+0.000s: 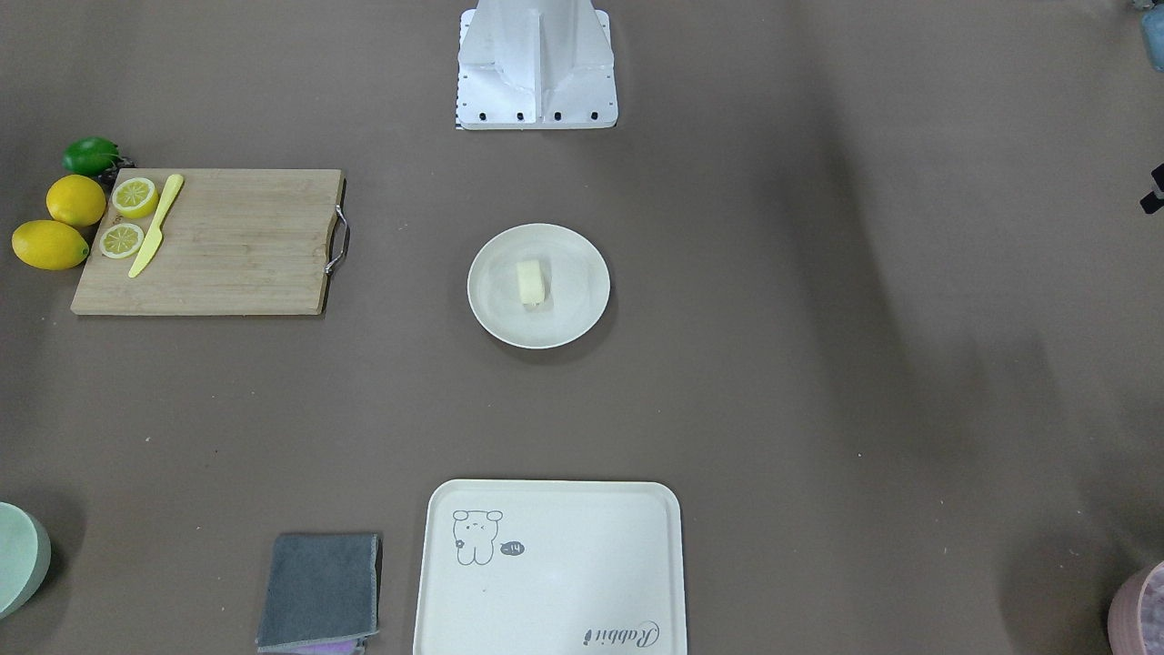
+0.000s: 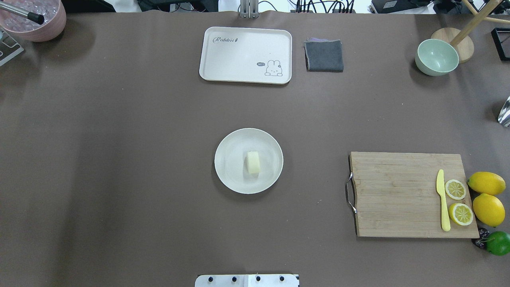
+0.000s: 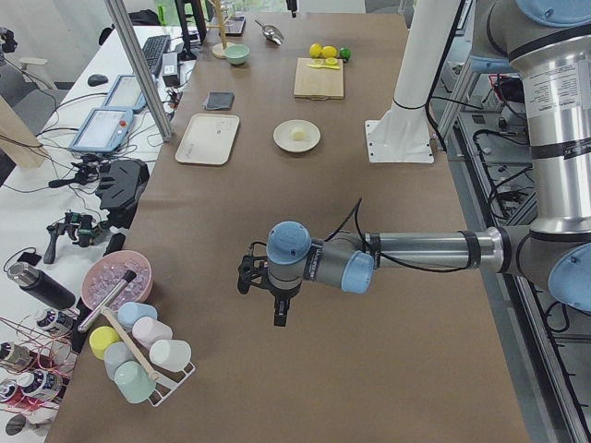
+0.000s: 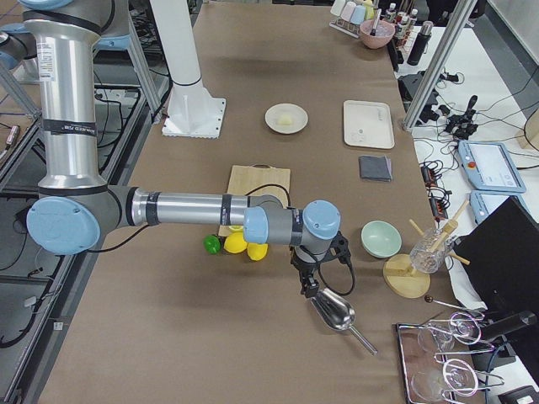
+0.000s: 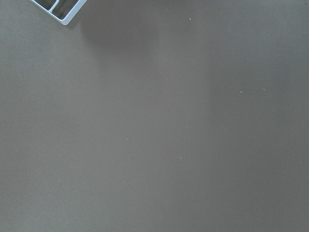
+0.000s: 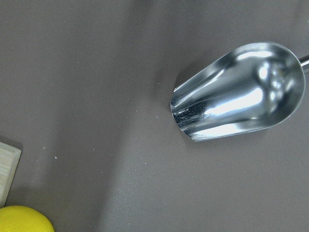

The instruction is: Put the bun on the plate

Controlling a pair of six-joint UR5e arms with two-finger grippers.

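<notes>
The pale cream bun point(image 1: 530, 282) point(image 2: 253, 162) lies on its side in the middle of the round off-white plate point(image 1: 496, 314) point(image 2: 228, 175), at the table's centre. My left arm just reaches the right edge of the front-facing view; neither arm reaches the overhead view. The left side view shows my left gripper point(image 3: 280, 316), hanging over bare table far from the plate point(image 3: 283, 138). My right gripper point(image 4: 307, 288) shows in the right side view and at the top edge of the left one, above a metal scoop point(image 4: 333, 311) at the other table end. I cannot tell whether either is open or shut.
A cream tray point(image 2: 245, 55) and grey cloth point(image 2: 324, 55) sit at the far edge. A wooden cutting board point(image 2: 398, 195) carries a yellow knife point(image 2: 443, 199) and two lemon halves point(image 2: 455, 189), with whole lemons point(image 2: 486, 183) and a lime point(image 2: 498, 242) beside it. There is also a green bowl point(image 2: 436, 57).
</notes>
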